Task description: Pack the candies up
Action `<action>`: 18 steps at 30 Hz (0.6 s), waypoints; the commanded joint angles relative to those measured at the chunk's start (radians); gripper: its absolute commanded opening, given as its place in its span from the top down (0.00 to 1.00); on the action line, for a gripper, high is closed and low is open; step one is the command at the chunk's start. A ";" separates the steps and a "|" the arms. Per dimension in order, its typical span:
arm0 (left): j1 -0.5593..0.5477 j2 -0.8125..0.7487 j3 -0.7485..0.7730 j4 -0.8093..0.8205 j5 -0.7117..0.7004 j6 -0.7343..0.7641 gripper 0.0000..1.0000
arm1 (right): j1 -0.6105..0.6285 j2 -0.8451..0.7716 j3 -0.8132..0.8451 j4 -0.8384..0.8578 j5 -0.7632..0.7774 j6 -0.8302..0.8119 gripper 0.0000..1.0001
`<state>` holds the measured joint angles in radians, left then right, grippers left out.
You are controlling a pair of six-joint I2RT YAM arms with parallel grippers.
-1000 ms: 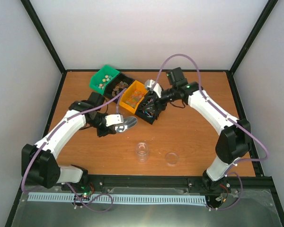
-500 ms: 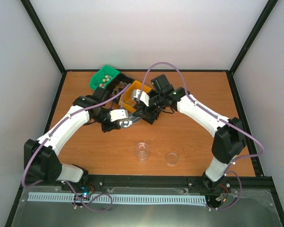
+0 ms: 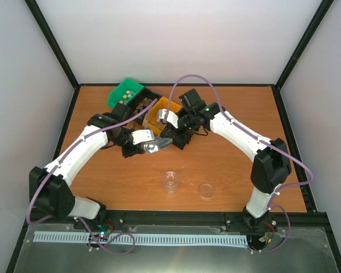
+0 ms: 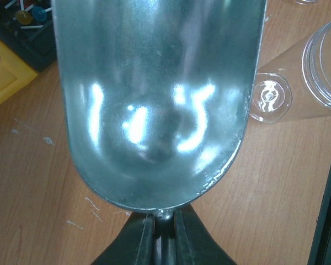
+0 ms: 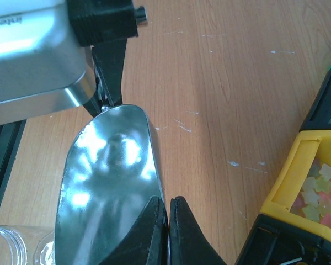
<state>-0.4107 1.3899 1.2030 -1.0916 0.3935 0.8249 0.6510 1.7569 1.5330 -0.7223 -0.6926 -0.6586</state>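
An empty silver scoop (image 3: 157, 145) (image 4: 160, 99) (image 5: 107, 182) hangs well above the wood in front of the bins. My left gripper (image 3: 146, 147) (image 4: 164, 226) is shut on its thin handle. From the other side, my right gripper (image 3: 169, 138) (image 5: 169, 221) is shut on the scoop's thin side rim. Pale star-shaped candies (image 5: 319, 190) lie in the yellow bin (image 3: 161, 111) (image 5: 289, 182), and small round candies (image 3: 123, 101) in the green bin (image 3: 125, 94). Lollipop-like candies (image 4: 25, 16) show in a black bin. The clear jar (image 3: 170, 182) (image 4: 320, 61) stands upright nearer the arms.
The jar's clear lid (image 3: 206, 190) lies right of the jar. A black bin sits between the green and yellow ones, another (image 3: 179, 133) lies under my right wrist. The left arm's wrist camera housing (image 5: 33, 55) fills the right wrist view's upper left. A black rail (image 3: 216, 216) borders the near edge.
My right gripper swung left from over the bins to the scoop and went from open to shut on its rim. The left arm carried the scoop slightly right and back toward it.
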 commanded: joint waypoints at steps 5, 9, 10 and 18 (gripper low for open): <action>0.141 -0.113 0.030 0.030 0.241 -0.074 0.58 | -0.078 -0.036 0.002 0.016 -0.121 0.027 0.97; 0.210 -0.216 -0.025 0.122 0.346 -0.123 0.47 | -0.141 -0.101 -0.057 0.108 -0.255 0.081 0.97; 0.211 -0.241 -0.041 0.153 0.360 -0.148 0.45 | -0.153 -0.116 -0.068 0.131 -0.282 0.095 0.97; 0.210 -0.378 -0.154 0.358 0.472 -0.218 0.31 | -0.177 -0.168 -0.100 0.140 -0.428 0.112 0.97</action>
<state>-0.1986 1.0565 1.0920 -0.8810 0.7658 0.6628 0.4717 1.6283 1.4498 -0.6102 -0.9966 -0.5602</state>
